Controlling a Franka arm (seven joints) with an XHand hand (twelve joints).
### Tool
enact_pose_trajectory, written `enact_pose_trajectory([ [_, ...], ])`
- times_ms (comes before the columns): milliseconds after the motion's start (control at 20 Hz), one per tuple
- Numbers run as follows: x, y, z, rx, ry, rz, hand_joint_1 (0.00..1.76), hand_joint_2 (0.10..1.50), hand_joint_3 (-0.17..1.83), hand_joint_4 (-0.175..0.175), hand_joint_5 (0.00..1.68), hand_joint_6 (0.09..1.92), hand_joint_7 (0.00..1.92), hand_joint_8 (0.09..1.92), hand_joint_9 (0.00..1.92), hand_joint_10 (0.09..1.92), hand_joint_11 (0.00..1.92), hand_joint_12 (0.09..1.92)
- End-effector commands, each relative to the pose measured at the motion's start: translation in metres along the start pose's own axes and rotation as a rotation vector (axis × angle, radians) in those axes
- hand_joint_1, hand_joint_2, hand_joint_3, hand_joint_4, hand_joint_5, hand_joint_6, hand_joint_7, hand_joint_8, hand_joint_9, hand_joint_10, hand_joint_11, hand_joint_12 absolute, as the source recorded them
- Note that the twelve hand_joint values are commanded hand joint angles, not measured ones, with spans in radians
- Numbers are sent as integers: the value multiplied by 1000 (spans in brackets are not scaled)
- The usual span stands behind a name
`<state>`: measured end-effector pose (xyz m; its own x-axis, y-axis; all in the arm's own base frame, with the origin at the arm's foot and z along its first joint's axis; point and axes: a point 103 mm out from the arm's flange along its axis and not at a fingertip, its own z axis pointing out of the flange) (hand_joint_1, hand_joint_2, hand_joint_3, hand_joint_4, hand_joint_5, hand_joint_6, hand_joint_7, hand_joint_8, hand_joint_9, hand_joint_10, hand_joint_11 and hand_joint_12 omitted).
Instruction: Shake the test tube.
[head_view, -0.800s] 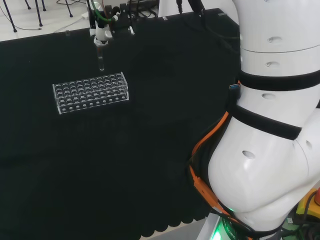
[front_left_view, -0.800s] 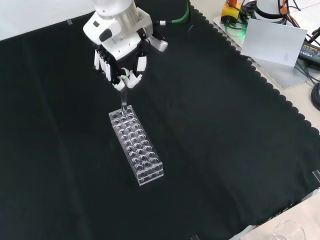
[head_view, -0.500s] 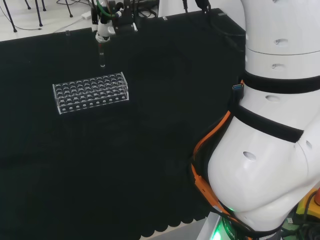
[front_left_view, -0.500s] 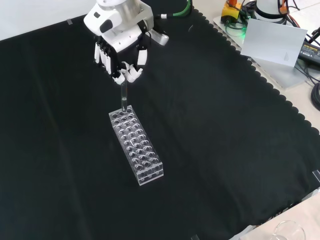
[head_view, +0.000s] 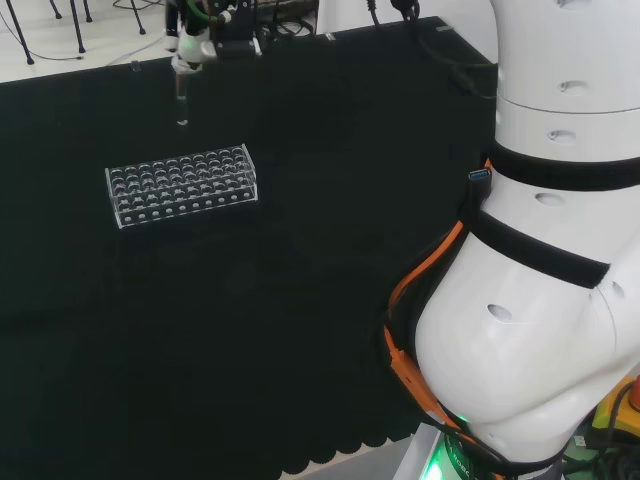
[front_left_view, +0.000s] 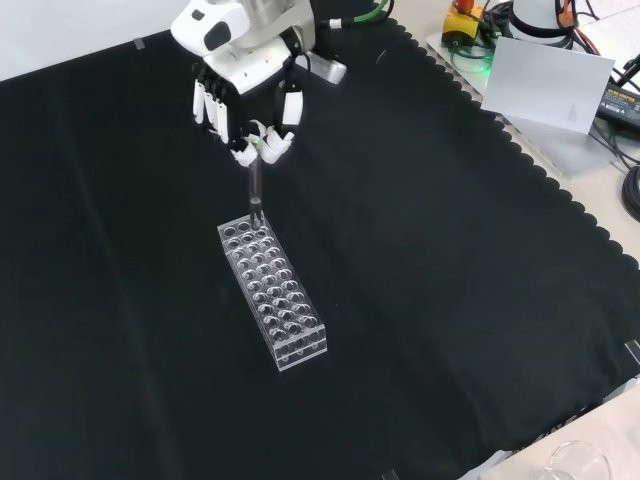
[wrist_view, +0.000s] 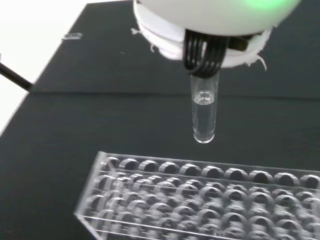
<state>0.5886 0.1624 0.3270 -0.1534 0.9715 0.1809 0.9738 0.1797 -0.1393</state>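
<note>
Clear glass is the material of the small round-bottomed test tube (front_left_view: 254, 192), which hangs upright from the black and white robot hand (front_left_view: 247, 100) in the upper left of the front view. The fingers (front_left_view: 283, 118) are curled around its top, so the robot hand is clamped on the tube. In the wrist view the tube's rounded bottom is above the clear plastic rack with many round holes (wrist_view: 210, 200) and does not touch it; a little clear liquid seems to be inside the tube. The rack lies on the black cloth surface (front_left_view: 450, 300), and no other tube is visible in its holes. I judge that the lifting out is done and the tube is free of the rack. The shaking itself, as far as one moment can show, is what is left.
</note>
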Motion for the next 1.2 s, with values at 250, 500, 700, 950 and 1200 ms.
enact_pose_trajectory([
  [250,65,-3,-15,-7,47,-144,1432,670,557,-175,1301,546,1690,641,1310,596,1009,1176],
  [500,14,-9,-4,21,-69,-58,1432,670,558,-175,1301,545,1691,640,1311,595,1010,1176],
  [700,-51,-22,3,53,-174,59,1432,669,559,-175,1302,545,1691,639,1311,595,1010,1175],
  [950,-121,-43,-10,54,-250,206,1432,669,559,-175,1302,544,1692,638,1311,594,1010,1175],
  [1200,-132,-44,-22,35,-261,220,1432,668,560,-175,1303,543,1692,637,1312,594,1011,1174],
])
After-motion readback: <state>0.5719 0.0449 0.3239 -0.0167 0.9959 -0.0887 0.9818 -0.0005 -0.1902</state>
